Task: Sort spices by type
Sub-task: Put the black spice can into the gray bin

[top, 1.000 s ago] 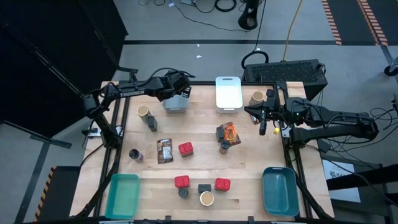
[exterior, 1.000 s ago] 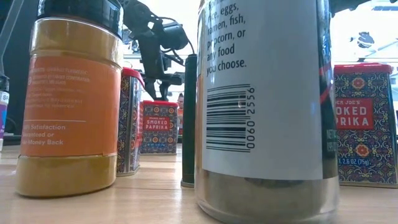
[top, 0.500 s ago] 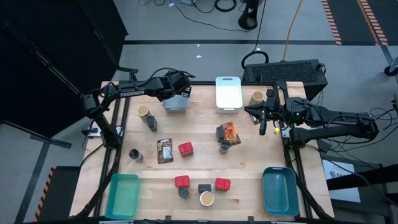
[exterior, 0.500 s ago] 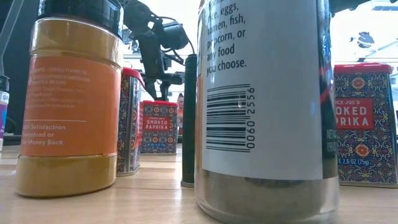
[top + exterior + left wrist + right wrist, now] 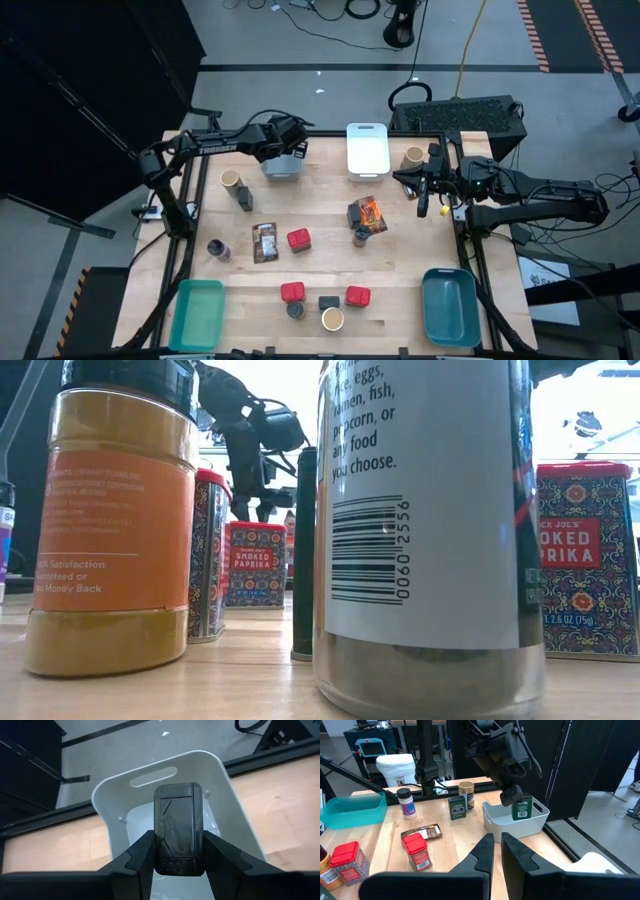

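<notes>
My left gripper (image 5: 286,150) is shut on a dark rectangular spice tin (image 5: 178,827) with a green label (image 5: 521,809), held over the grey bin (image 5: 283,168) at the table's far edge. The rest of the spices stand or lie loose on the table. They include red tins (image 5: 298,239) (image 5: 292,292) (image 5: 358,296), flat packets (image 5: 265,242) (image 5: 373,214), tan-topped jars (image 5: 231,180) (image 5: 333,319), dark tins (image 5: 245,198) and dark jars (image 5: 218,250). My right gripper (image 5: 423,205) hangs shut above the table's right side, touching nothing. My left gripper pinches the tin between its two fingers (image 5: 142,857), one on each side (image 5: 159,845) near the lid end. The fingers slant down from above. The tin hangs upright below them, its lower part (image 5: 522,815) inside the bin's rim. Whether it touches the bin's floor I cannot tell.
A white bin (image 5: 368,150) stands beside the grey one at the far edge. A teal bin (image 5: 198,313) sits at the near left corner and a blue bin (image 5: 451,306) at the near right. Another tan-topped jar (image 5: 413,158) stands by the right arm.
</notes>
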